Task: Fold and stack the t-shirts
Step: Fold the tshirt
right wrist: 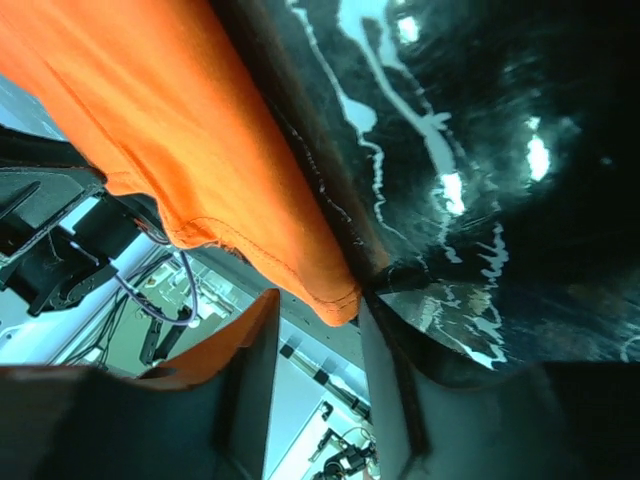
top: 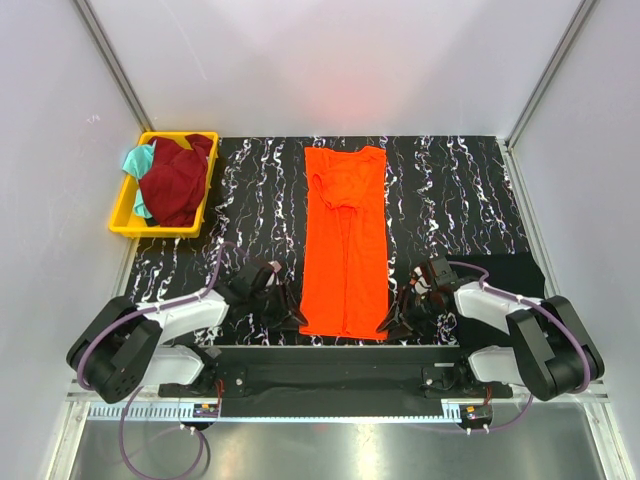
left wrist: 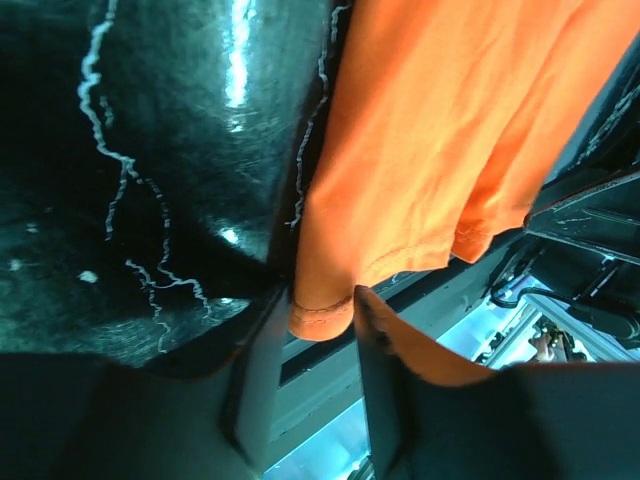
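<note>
The left claw (left wrist: 318,302) and right claw (right wrist: 318,300), part-spread, straddle orange t-shirt (top: 345,245) hem corners all views reveal.

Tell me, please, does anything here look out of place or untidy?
The teal shirt hangs over the yellow bin's left rim, beside the crumpled maroon shirt. The orange shirt lies straight, its near hem just short of the mat's edge.

Both end effectors (left wrist: 318,300) (right wrist: 318,300) hang low, jaws parted.
</note>
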You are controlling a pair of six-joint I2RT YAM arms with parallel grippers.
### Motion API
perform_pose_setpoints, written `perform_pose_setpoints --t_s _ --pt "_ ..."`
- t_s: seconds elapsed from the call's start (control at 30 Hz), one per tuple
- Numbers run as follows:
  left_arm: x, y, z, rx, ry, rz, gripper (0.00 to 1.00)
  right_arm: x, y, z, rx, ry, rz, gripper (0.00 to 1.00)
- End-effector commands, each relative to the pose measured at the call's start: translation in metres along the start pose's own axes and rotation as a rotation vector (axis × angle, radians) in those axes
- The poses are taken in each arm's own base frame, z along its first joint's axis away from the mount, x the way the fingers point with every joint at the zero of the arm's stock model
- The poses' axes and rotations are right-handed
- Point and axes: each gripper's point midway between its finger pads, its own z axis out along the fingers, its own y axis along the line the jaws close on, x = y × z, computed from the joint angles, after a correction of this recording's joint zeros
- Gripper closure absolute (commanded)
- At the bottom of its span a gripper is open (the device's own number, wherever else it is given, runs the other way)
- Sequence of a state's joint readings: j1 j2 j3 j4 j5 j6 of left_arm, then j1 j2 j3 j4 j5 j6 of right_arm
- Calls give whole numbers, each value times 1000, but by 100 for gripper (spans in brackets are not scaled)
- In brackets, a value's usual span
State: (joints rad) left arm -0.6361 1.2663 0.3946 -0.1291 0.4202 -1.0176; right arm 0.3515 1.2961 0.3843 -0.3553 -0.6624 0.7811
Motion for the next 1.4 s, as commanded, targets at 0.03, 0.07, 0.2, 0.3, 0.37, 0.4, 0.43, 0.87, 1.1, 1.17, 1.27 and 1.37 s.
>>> perform_pose_setpoints --t_s 0.03,0.07,0.2,0.3,0.37,0.4,0.43,0.87,1.1,1.17,1.27,1.37 --pt "12 49 1 -176 0 -30 68 -15 -19 5 80 -86 -27 64" --pt "11 49 1 -176 -4 -30 70 -14 -19 5 77 -87 -29 67" --pt "8 42 1 -155 -15 -34 84 -15 -16 4 69 -88 -45 85" --pt "7 31 -1 -122 -24 -39 100 -13 -10 2 46 -70 -67 100" --pt "4 16 -5 -80 -43 -35 100 -15 1 -1 18 -73 -86 100" --pt "2 10 -6 -66 -51 -42 100 -16 7 -4 -1 -74 -94 100" --pt "-1 1 -8 -41 -60 -51 100 -18 16 -8 -24 -89 -109 100" --pt "-178 -119 -27 115 -223 -40 100 -168 108 -67 -54 -240 -186 100" --pt "-261 -135 -18 148 -248 -62 100 -246 138 -59 -89 -175 -161 100" --pt "-279 -131 -15 152 -252 -76 100 -264 147 -56 -100 -181 -166 100" --pt "-294 -130 -15 173 -247 -90 100 -282 152 -56 -108 -197 -150 100" --pt "-301 -125 -4 174 -225 -91 100 -291 155 -56 -124 -197 -135 100"
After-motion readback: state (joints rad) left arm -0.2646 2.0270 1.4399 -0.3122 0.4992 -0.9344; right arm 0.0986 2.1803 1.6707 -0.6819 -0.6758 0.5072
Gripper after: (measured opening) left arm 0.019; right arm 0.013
